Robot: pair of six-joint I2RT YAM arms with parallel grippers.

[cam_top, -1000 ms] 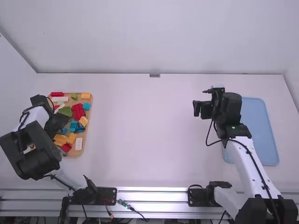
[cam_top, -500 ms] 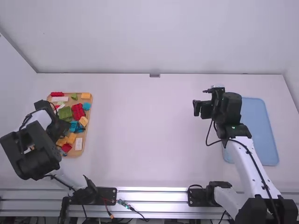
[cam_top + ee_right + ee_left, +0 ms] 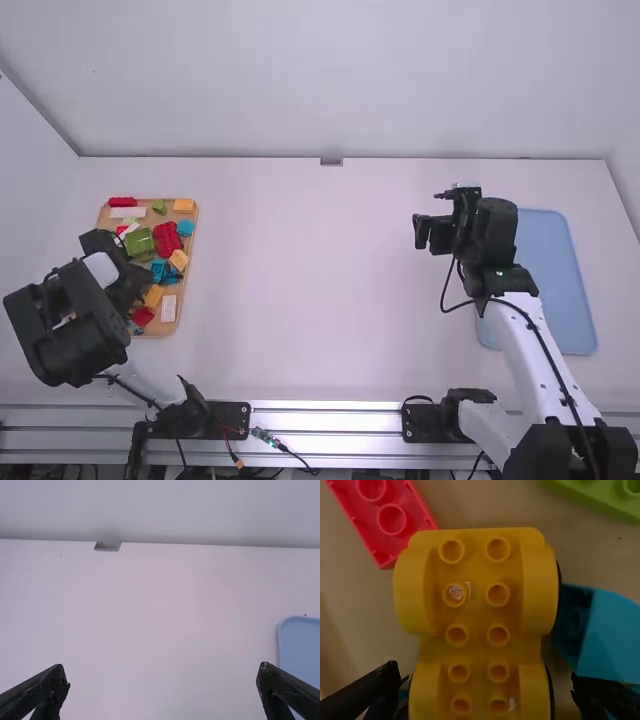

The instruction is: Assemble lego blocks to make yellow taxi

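Note:
My left gripper (image 3: 127, 288) is low over the near left part of the wooden tray (image 3: 180, 314) of blocks. In the left wrist view my left gripper (image 3: 485, 686) is open, one finger on each side of a yellow car base (image 3: 477, 617) with studs and rounded wheel arches; no grip on it shows. Blue blocks (image 3: 612, 635) lie close beside the base. Loose yellow-orange blocks (image 3: 153, 296) are in the tray. My right gripper (image 3: 431, 215) hangs over the right of the table; in its wrist view the right gripper (image 3: 164, 676) is open with nothing between its fingers.
Red blocks (image 3: 167, 239), a green block (image 3: 141, 242) and white blocks (image 3: 128, 212) share the tray. A blue tray (image 3: 562, 280) lies at the right, partly behind the right arm. The white table (image 3: 310, 290) stretches between the trays.
My left gripper has moved down and a little toward the near side, now covering a yellow-orange block seen before. The right arm has kept still.

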